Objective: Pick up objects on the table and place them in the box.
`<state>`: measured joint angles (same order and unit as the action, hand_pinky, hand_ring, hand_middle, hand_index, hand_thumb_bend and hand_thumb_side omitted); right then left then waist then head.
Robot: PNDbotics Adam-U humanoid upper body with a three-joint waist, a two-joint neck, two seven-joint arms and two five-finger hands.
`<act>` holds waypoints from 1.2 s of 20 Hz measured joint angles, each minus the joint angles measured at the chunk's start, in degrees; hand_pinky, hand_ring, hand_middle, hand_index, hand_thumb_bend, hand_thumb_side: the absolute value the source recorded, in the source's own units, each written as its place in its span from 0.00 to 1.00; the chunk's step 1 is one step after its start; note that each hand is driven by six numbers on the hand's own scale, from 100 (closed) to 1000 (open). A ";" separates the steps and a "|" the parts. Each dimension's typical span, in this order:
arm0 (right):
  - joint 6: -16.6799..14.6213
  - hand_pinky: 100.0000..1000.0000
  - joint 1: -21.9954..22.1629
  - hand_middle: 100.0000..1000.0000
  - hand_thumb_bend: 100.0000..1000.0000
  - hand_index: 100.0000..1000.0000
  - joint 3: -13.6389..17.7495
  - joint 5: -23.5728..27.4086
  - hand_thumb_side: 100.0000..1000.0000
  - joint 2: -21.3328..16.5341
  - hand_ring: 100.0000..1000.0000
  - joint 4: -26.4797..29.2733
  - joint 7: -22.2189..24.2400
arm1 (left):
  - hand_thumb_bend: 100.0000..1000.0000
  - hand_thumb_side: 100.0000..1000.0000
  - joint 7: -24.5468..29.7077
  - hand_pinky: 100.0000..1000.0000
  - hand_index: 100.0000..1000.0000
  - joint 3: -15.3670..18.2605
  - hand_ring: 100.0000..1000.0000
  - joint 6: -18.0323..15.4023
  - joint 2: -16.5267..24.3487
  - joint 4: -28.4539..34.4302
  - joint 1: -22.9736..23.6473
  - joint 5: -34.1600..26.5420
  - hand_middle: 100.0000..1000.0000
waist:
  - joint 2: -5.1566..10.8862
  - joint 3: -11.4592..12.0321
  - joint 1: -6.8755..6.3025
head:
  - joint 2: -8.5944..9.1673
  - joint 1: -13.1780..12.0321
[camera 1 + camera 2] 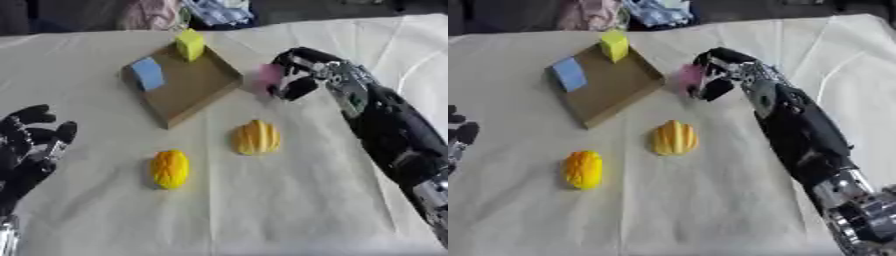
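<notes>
The box (194,87), a shallow brown cardboard tray with low walls, lies askew on the pale, creased tablecloth (289,200), and everything is placed from it. Inside, a blue block (148,73) leans by its left corner and a yellow block (190,44) stands at its far corner, both plain-faced and square-edged. Just off the box's right edge, the right hand (293,75) has its fingers curled round a small pink object (268,74), soft-coloured and too blurred to make out a shape; the black forearm with its silver joints runs back from there to the lower right, wrist bent toward the box. Nearer than the box, out on the cloth, sits a ribbed, rounded yellow-orange piece (256,137) like a shell, and to its left and nearer again a lumpy round orange-yellow piece (170,169). Well to the left of the box and nearer the robot, the left hand (33,142) hovers with fingers level and relaxed, holding nothing.
</notes>
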<state>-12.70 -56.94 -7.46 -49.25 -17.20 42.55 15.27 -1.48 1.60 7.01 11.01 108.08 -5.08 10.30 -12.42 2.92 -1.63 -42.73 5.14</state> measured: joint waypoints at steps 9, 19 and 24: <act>-1.18 0.65 -3.16 0.41 0.00 0.56 -1.10 3.28 0.16 -0.02 0.63 4.41 -3.68 | 0.53 0.43 0.68 0.66 0.76 -0.52 0.54 -0.38 -1.02 -0.01 -1.02 -0.03 0.61 | -0.06 3.19 0.00 | 0.12 1.58; 1.17 0.65 -5.39 0.48 0.00 0.64 0.08 2.12 0.20 1.76 0.66 1.41 -4.76 | 0.54 0.43 2.29 0.65 0.76 -2.35 0.54 -0.82 -1.83 -0.02 -3.45 -0.40 0.61 | -0.61 9.23 0.16 | 1.74 6.17; 3.82 0.66 -5.37 0.56 0.02 0.74 1.35 -0.61 0.25 3.24 0.69 -1.77 -7.34 | 0.54 0.43 2.78 0.66 0.76 -2.83 0.53 -0.83 -1.96 -0.02 -3.60 -0.51 0.61 | -0.89 10.34 0.29 | 2.02 7.21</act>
<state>-8.89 -62.31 -6.11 -49.86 -13.96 40.78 7.94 1.30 -1.23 6.18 9.05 108.06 -8.67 9.79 -13.31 13.26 -1.34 -40.71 12.36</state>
